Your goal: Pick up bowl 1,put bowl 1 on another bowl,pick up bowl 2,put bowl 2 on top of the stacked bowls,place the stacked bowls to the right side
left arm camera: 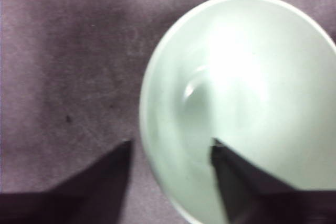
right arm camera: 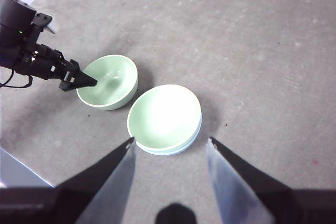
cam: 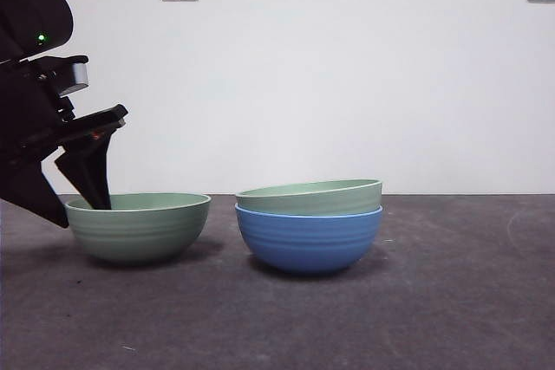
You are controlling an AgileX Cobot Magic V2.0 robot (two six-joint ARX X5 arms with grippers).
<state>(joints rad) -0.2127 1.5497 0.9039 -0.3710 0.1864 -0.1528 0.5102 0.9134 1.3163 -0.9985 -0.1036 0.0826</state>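
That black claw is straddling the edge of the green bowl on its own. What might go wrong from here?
1. The left gripper has one jaw inside the lone green bowl and one outside, on one side of the rim only. Lifted that way, the bowl may tilt or slip out.
2. The blue bowl, with a green bowl nested in it, stands close by. A swinging bowl might knock that stack.

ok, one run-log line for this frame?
left hand: open, straddling lone green bowl rim | green bowl on blue bowl: nested | right hand: open, above
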